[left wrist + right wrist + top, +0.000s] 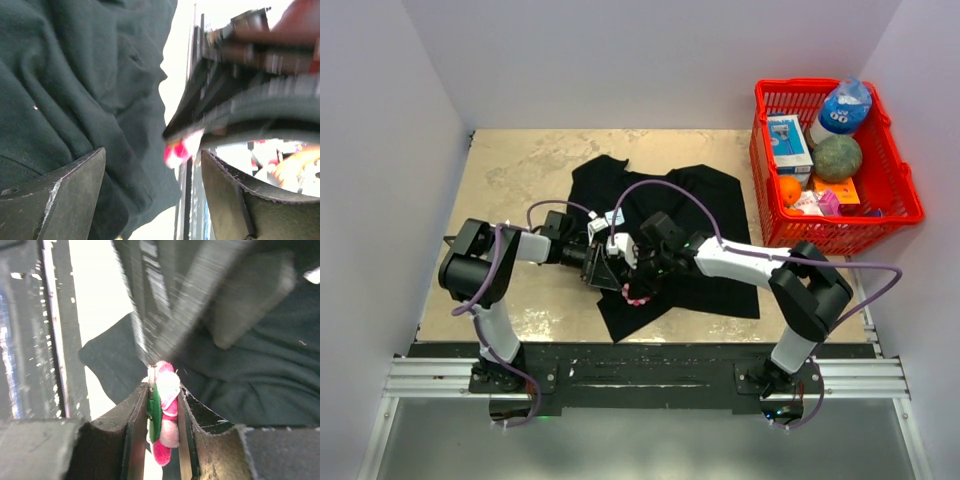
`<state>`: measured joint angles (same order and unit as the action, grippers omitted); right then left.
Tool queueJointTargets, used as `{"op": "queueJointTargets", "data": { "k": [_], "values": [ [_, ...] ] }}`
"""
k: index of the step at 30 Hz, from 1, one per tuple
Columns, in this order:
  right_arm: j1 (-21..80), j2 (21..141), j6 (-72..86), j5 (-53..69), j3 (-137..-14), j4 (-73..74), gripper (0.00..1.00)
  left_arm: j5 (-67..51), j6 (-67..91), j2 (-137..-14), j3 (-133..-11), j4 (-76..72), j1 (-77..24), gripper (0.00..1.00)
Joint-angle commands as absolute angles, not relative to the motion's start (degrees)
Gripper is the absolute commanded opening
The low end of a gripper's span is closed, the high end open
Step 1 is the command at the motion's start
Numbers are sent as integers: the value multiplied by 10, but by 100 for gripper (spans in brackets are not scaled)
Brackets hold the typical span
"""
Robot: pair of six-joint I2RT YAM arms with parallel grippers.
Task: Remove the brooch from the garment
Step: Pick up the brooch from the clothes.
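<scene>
Lower centre: right end effector grasps the brooch, held upright. Left end effector released alongside, over the shirt.

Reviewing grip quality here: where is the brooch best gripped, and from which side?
Across its flat sides, as the right gripper has it: the brooch stands edge-on between the fingers, beads bulging out. Probably come from the shirt's open edge, clear of the folds.

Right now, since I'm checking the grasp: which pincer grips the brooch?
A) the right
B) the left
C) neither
A: the right wrist view shows the right pincer shut on the brooch, while the left pincer stands open.
</scene>
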<state>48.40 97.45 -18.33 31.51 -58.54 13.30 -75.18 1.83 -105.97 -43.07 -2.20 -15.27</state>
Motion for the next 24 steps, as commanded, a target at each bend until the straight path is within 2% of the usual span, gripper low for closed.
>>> {"op": "queueJointTargets", "data": {
  "k": [1,2,3,4,5,6,8,14,21,24],
  "values": [
    [436,985,-213,424,-648,207,25,-822,-260,-1058,-475,239,-134,82],
    [424,994,-224,437,-661,227,25,-837,-318,-1067,-489,298,-132,82],
    [418,1000,-233,464,-687,264,25,-864,-474,-1076,-524,448,-132,82],
    [416,1012,-240,473,-700,281,25,-879,-567,-1088,-546,536,-133,83],
    [416,1019,-262,480,-717,303,25,-890,-667,-1125,-569,629,-138,95],
    [416,1025,-272,492,-751,339,25,-900,-803,-1148,-609,750,-141,99],
    [415,1036,-279,503,-774,351,25,-922,-788,-1177,-625,753,-140,99],
    [417,1046,-291,509,-813,374,26,-955,-803,-1165,-650,754,-141,99],
    [405,1000,-208,478,-775,312,25,-919,-723,-1105,-689,753,-137,99],
    [390,984,-188,466,-783,306,25,-889,-654,-1092,-755,752,-131,99]
  ]
}}
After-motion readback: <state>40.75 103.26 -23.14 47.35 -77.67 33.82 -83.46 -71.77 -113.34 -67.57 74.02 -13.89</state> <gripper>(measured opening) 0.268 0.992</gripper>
